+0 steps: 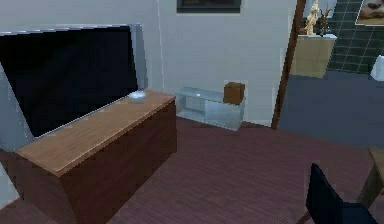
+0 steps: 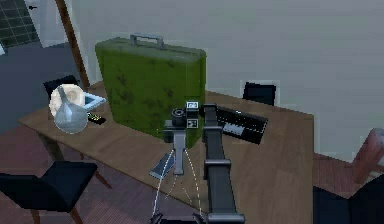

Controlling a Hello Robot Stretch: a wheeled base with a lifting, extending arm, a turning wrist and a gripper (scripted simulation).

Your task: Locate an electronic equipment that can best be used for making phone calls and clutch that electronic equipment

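- In the arm side view, a wooden table (image 2: 290, 150) across the middle, with a big green suitcase (image 2: 150, 80) upright on it, handle on top.
- Left of the suitcase, on the tabletop: a round glass vase (image 2: 70, 110).
- Between vase and suitcase, a small dark flat thing (image 2: 97, 119) — possibly the phone, but too small to name for sure.
- Right of the suitcase, flat on the table: a dark device with keys (image 2: 236, 123).
- Arm (image 2: 215, 175) up from the near edge, just right of the middle, with the gripper (image 2: 176, 135) at its far end, in front of the suitcase's lower right part.
- Fingers apart or together — impossible to tell. Holding anything or not is impossible to tell too, with suitcase and tabletop right behind.
- Around the table: a near dark chair (image 2: 50, 185) at the left and a far dark chair (image 2: 260, 93) behind the far edge.
- In the forward view, a large dark television (image 1: 70, 70) on a long wooden cabinet (image 1: 100, 150) at the left, with a small pale thing (image 1: 136, 96) on the cabinet's far end.
- By the far wall, a low pale shelf unit (image 1: 205, 108) with a brown box (image 1: 234, 92) on its right end.
- Through the doorway at the far right, a statue (image 1: 318, 18) on a pale pedestal (image 1: 312, 58).
- At the near right corner, a dark-blue chair (image 1: 335, 200).
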